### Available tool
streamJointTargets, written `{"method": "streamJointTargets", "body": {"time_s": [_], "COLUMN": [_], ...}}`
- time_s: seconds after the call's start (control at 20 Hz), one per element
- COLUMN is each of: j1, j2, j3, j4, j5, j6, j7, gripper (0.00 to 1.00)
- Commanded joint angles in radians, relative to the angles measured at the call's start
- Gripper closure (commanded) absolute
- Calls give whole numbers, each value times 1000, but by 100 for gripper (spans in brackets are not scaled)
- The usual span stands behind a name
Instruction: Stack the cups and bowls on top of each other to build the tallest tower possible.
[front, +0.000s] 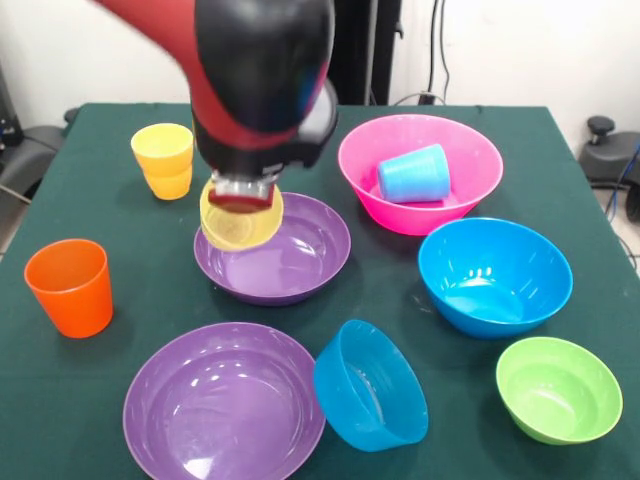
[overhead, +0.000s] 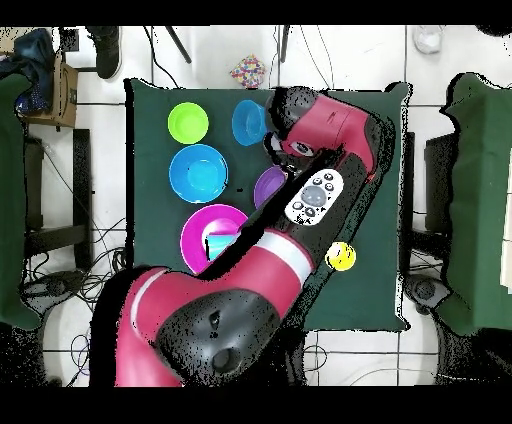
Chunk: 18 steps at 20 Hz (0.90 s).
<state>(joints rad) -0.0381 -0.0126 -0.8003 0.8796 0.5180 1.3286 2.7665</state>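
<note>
No text, label, brand, number or sign can be read in either view. The cups, the bowls and the green table (front: 100, 200) carry no visible print, and the arm (overhead: 300, 260) shows only unlabelled buttons, too small to make out.

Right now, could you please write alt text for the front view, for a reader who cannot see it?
A red and black robot arm's gripper holds a pale yellow plastic cup tilted over a wide purple plastic bowl on a green table. Around it are an orange cup, stacked amber cups and a pink bowl holding a light blue cup.
</note>
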Motion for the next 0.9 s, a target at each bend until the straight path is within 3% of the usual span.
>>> {"method": "streamJointTargets", "body": {"time_s": [0.05, 0.35, 0.55, 0.65, 0.8, 0.9], "j1": [43, 65, 68, 63, 28, 11], "j2": [-152, -234, -271, -268, -301, -324], "j3": [120, 143, 204, 226, 337, 388], "j4": [151, 227, 309, 321, 412, 458], "j5": [-14, -2, 23, 1, -25, -45], "j6": [-40, -59, -225, -280, -502, -586], "j7": [41, 28, -20, -74, -248, -312], "gripper": [100, 100, 100, 100, 100, 100]}}
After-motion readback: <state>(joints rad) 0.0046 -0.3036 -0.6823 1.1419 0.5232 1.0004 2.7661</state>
